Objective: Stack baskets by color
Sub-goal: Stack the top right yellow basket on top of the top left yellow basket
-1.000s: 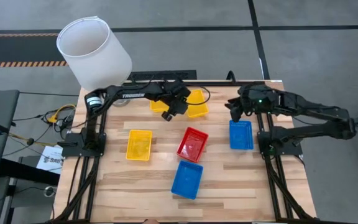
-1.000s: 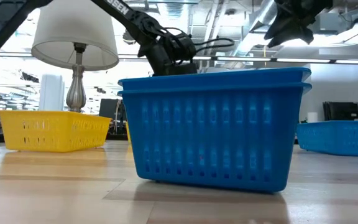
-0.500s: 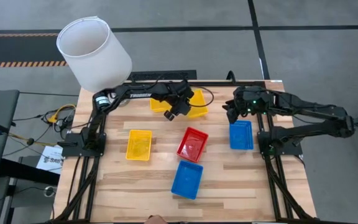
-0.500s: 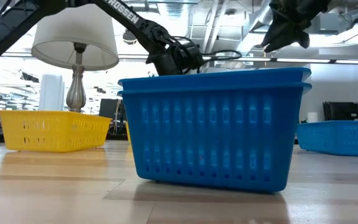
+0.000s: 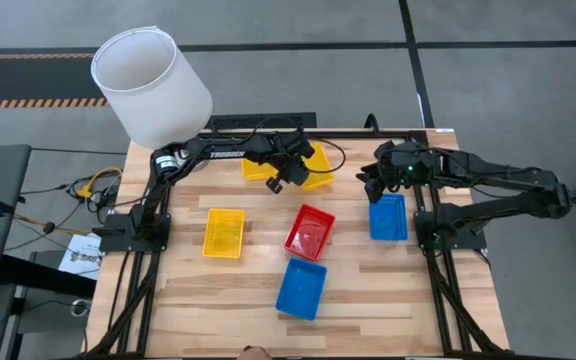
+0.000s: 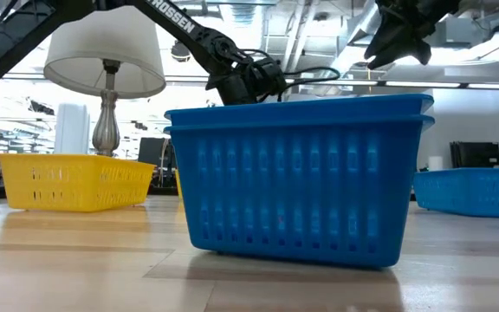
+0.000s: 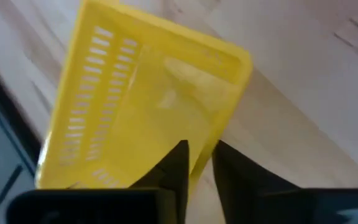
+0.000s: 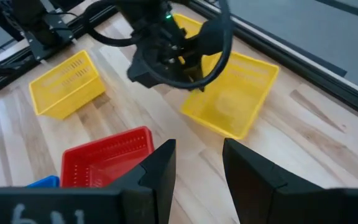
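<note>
Left gripper (image 7: 199,163) fingers clamped on the rim of the yellow basket (image 7: 148,106) by the lampshade (image 5: 151,82). Right gripper (image 8: 197,163) fingers apart, hovering above the blue basket (image 5: 388,217), well right of the lampshade.

Pale wooden slatted table (image 5: 368,290) filling the frame's lower centre. Resting on it: yellow baskets (image 5: 313,166) at upper centre, single yellow basket (image 5: 223,233) at left, red basket (image 5: 310,232) mid-frame, blue basket (image 5: 301,288) below, another blue basket (image 5: 388,217) at right.
</note>
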